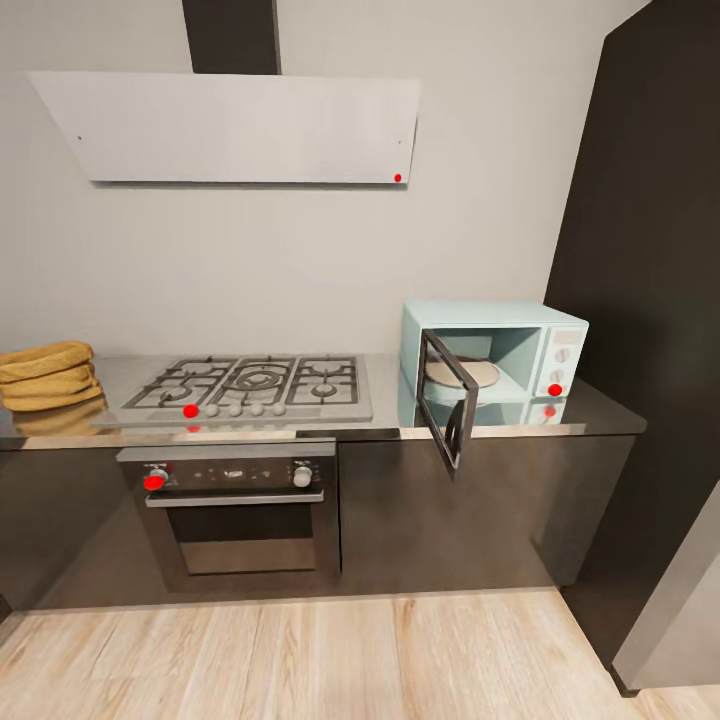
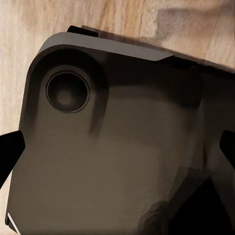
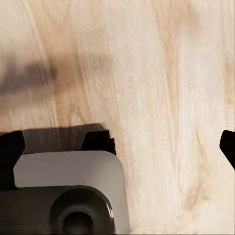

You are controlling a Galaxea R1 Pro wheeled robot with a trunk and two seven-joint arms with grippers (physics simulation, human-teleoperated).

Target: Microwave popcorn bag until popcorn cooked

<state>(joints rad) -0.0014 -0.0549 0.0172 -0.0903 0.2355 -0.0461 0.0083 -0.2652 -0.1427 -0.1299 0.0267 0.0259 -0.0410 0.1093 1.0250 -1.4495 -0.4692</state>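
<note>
The microwave (image 1: 495, 365) sits toward the right end of the countertop (image 1: 600, 412), door swung open, a round plate (image 1: 462, 373) inside. No popcorn bag is discernible; tan folded items (image 1: 45, 376) lie at the countertop's left end, beside the hob (image 1: 250, 385). Both wrist views look down on wood floor (image 3: 161, 98) and the robot's base (image 2: 112, 147). Finger tips at the frame edges suggest both jaws are spread. Neither arm is evidently nearer.

— What sits on the shiny grey countertop (image 1: 600, 415)?
— The microwave (image 1: 495, 362) on the right, door open. A gas hob (image 1: 250, 388) in the middle. Tan, flat things (image 1: 45, 375) stacked at the far left.
</note>
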